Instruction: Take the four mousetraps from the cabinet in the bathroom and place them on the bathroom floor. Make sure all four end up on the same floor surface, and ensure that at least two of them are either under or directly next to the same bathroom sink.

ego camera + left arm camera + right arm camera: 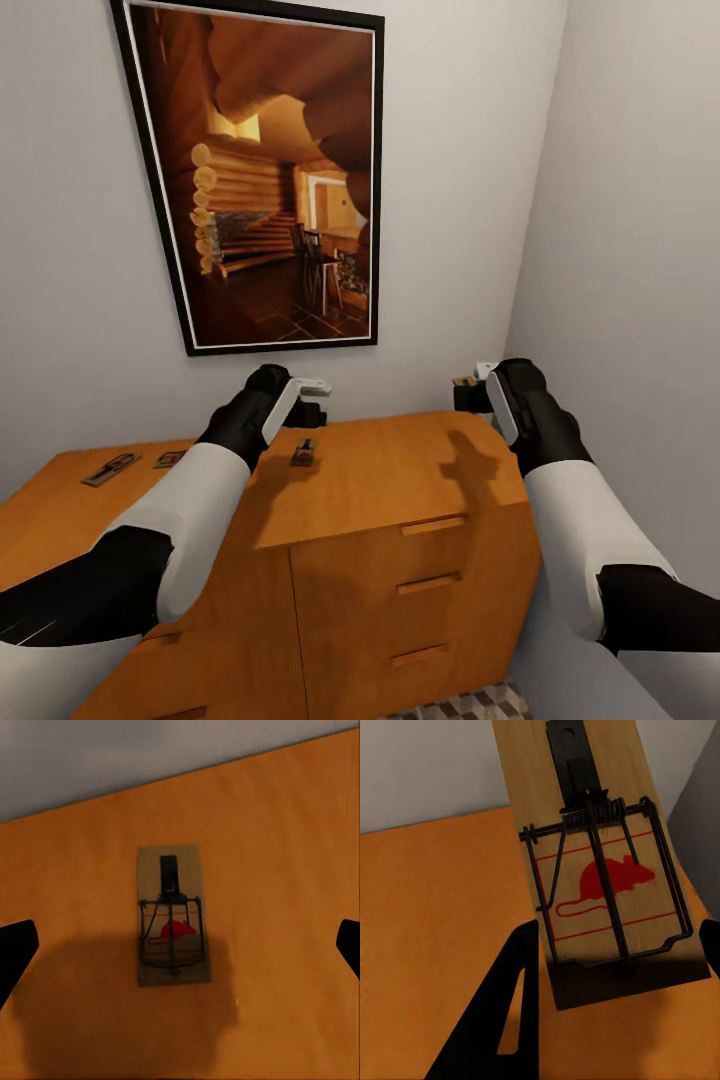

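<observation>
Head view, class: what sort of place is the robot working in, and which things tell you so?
Probably a corner of a room in a home: a wooden cabinet with drawers against plain walls, a framed picture hanging above, and patterned floor tiles below.

Three mousetraps (303, 453) on cabinet (400, 480)

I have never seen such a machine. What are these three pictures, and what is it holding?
It is a simulated robot with two arms, each ending in a claw. The large picture comes from its head camera, looking down at an orange cabinet. The two small pictures come from cameras near each claw.

Three mousetraps lie on the cabinet top: two far left and one under the left claw, which hangs open above it. The right claw grips a fourth mousetrap, lifted off the cabinet. A framed picture hangs on the wall.
</observation>
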Robot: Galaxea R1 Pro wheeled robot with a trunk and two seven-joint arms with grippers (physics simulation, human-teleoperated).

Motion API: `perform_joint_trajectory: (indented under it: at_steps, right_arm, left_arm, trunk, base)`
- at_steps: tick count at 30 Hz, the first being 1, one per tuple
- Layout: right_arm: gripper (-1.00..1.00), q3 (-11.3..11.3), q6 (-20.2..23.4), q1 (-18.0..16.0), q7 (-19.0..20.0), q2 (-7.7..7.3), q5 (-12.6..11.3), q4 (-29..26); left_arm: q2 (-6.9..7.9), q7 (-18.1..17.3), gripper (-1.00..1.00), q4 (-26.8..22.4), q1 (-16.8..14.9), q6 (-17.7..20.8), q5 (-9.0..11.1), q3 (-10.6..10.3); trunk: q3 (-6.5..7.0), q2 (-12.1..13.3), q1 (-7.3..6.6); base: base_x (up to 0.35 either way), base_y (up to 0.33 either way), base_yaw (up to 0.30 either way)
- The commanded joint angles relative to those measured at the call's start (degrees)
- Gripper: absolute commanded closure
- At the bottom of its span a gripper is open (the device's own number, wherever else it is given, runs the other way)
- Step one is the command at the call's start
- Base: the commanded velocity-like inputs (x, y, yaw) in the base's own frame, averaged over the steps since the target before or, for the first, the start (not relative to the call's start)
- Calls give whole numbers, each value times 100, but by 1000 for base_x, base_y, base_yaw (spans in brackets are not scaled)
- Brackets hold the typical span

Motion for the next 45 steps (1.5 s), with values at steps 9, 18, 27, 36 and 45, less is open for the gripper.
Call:
perform_joint_trajectory:
  at_steps: [9,18,27,36,45]
  right_arm:
    - [100,-13,20,-4,-49,24,-22,0]
    - [100,-16,20,-4,-57,13,-14,8]
    - [100,-17,20,-4,-59,17,-13,9]
    - [100,-17,20,-4,-59,9,-13,9]
    - [100,-17,20,-6,-59,-3,-10,87]
  left_arm:
    - [0,560,-100,39,-4,-60,246,-9]
    - [0,615,-100,41,-4,-95,697,-8]
    - [0,627,-100,51,-4,-101,789,-9]
    - [0,628,-100,78,-4,-122,806,-9]
    - [0,629,-100,457,-4,-125,825,-9]
  trunk:
    - [-7,-4,0]
    - [-7,-4,0]
    - [-7,-4,0]
    - [-7,-4,0]
    - [-7,-4,0]
  base:
    - [0,0,0]
    - [0,0,0]
    - [37,0,0]
    - [95,0,0]
    - [8,0,0]
